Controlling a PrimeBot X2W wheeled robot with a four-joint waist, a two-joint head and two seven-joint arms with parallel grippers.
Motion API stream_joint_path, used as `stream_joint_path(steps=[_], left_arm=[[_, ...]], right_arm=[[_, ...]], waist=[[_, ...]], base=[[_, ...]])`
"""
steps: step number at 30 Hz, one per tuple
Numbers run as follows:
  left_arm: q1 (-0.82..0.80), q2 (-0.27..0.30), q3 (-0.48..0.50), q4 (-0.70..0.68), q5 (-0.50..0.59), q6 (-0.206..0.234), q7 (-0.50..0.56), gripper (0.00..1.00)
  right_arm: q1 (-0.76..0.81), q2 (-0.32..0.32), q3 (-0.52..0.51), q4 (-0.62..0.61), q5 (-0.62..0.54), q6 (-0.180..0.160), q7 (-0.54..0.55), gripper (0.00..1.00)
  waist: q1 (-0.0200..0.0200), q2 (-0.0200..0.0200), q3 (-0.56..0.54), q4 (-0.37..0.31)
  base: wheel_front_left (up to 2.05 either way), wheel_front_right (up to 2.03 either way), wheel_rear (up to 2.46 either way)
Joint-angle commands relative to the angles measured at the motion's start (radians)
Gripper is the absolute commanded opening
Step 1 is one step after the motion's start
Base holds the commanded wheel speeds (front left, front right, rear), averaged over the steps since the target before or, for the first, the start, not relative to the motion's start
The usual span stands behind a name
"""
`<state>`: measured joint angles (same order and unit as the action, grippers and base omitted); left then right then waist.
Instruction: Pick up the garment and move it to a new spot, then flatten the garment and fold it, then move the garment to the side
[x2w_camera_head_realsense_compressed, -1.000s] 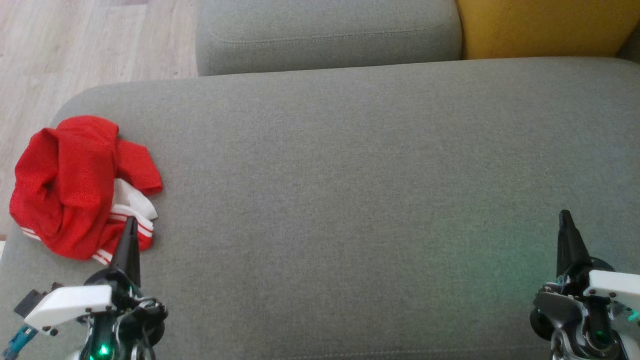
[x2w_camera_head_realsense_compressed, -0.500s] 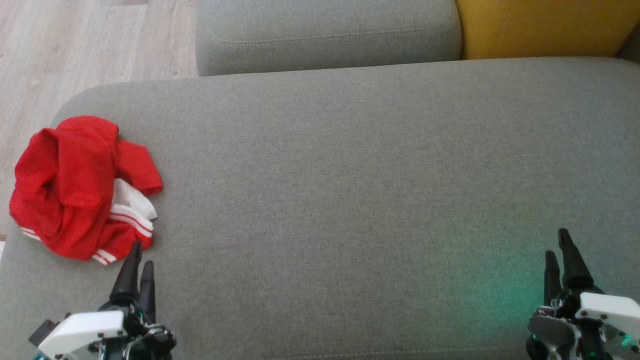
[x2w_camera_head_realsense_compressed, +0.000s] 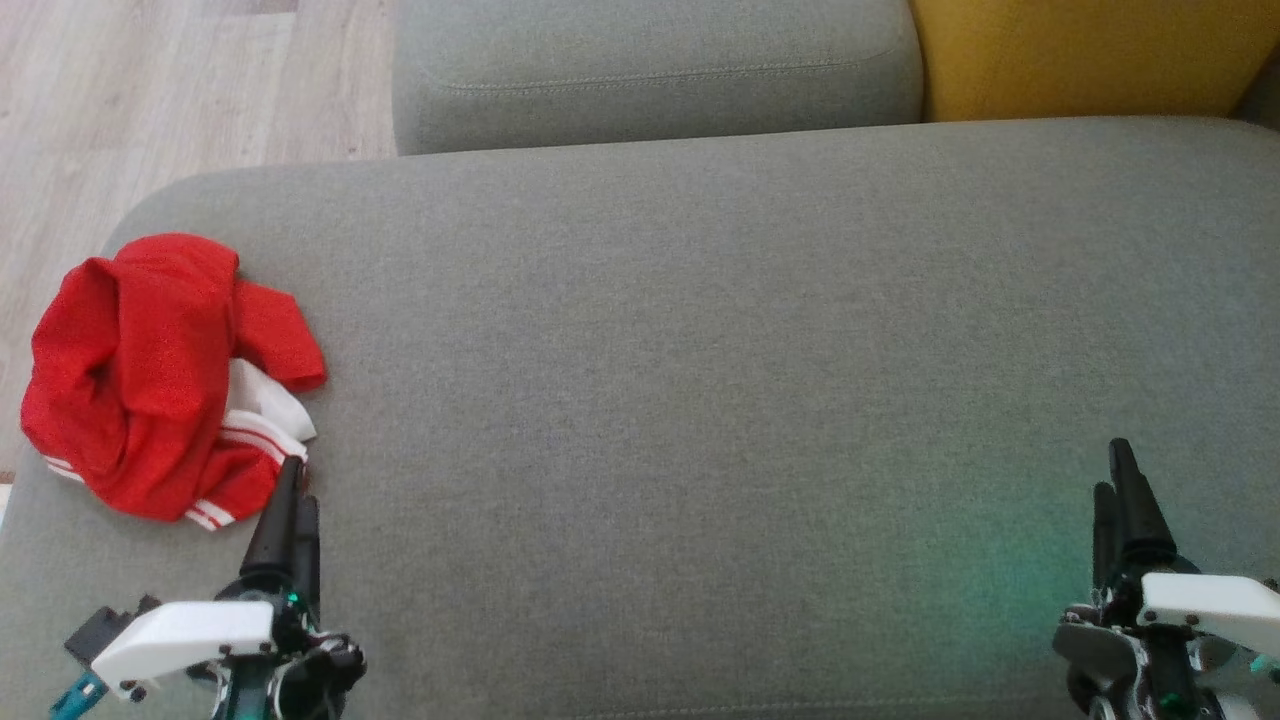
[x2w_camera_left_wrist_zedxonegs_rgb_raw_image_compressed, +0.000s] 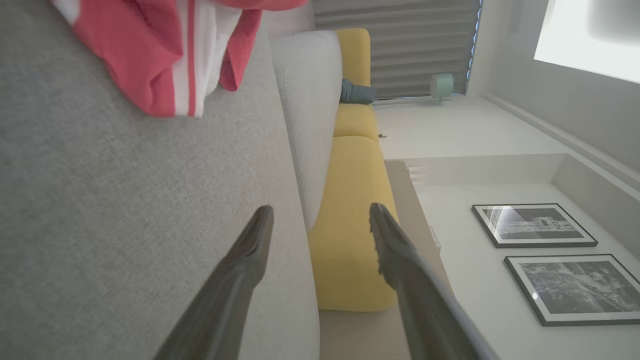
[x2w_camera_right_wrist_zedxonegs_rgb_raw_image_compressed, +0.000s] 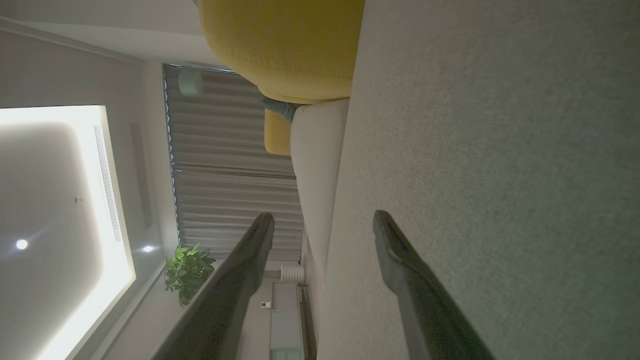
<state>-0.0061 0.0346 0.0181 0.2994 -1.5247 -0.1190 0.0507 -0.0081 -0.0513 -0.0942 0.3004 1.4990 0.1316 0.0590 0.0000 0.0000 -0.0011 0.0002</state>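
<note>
Right, big to small. Living room: wood floor (x2w_camera_head_realsense_compressed: 150, 90), drawn curtains (x2w_camera_right_wrist_zedxonegs_rgb_raw_image_compressed: 230, 150), potted plant (x2w_camera_right_wrist_zedxonegs_rgb_raw_image_compressed: 187, 270), two framed prints (x2w_camera_left_wrist_zedxonegs_rgb_raw_image_compressed: 535, 225) on the wall.

Working on a wide grey seat cushion (x2w_camera_head_realsense_compressed: 700, 350). Woven, matte, soft. Probably grippy enough to drag cloth rather than let it slide. Bare across the middle and right, so plenty of space for laying flat. Backed by a grey back cushion (x2w_camera_head_realsense_compressed: 650, 70), with a yellow cushion (x2w_camera_head_realsense_compressed: 1090, 55) to its right.

Garment (x2w_camera_head_realsense_compressed: 140, 370): crumpled in a heap at the left end of the seat, close to the edge. Red fabric, white stripe trim, a white patch showing. Judged light, limp, not fragile, not slippery. Likely to sag and unfurl on lift, with no rigid handle anywhere. Best hold: the striped hem (x2w_camera_left_wrist_zedxonegs_rgb_raw_image_compressed: 185, 75) nearest the fingers, or the raised ridge on top of the heap. Pinch a single layer if possible, otherwise harder to flatten later.

Left gripper (x2w_camera_head_realsense_compressed: 298, 482): fingers spread, nothing between them, tips just beside the striped hem and pointing at it. Contact not confirmable.

Right gripper (x2w_camera_head_realsense_compressed: 1110, 467): likewise spread and empty, over bare cushion at the far right, well apart from the cloth.
</note>
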Motion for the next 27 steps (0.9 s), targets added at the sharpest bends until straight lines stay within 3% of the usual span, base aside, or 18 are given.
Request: stream_joint_path(steps=[1, 27], left_arm=[[-0.060, 0.020, 0.008, -0.041, 0.019, -0.005, -0.008, 1.00], [-0.067, 0.015, -0.008, -0.126, 0.419, -0.006, -0.084, 1.00]], right_arm=[[-0.046, -0.024, 0.010, -0.041, -0.021, 0.000, -0.012, 1.00], [-0.041, -0.052, 0.053, -0.178, -0.436, 0.000, -0.029, 1.00]], waist=[[0.0000, 0.0000, 0.000, 0.000], [0.0000, 0.0000, -0.018, -0.002]], base=[[0.00, 0.00, 0.00], [0.00, 0.00, 0.00]])
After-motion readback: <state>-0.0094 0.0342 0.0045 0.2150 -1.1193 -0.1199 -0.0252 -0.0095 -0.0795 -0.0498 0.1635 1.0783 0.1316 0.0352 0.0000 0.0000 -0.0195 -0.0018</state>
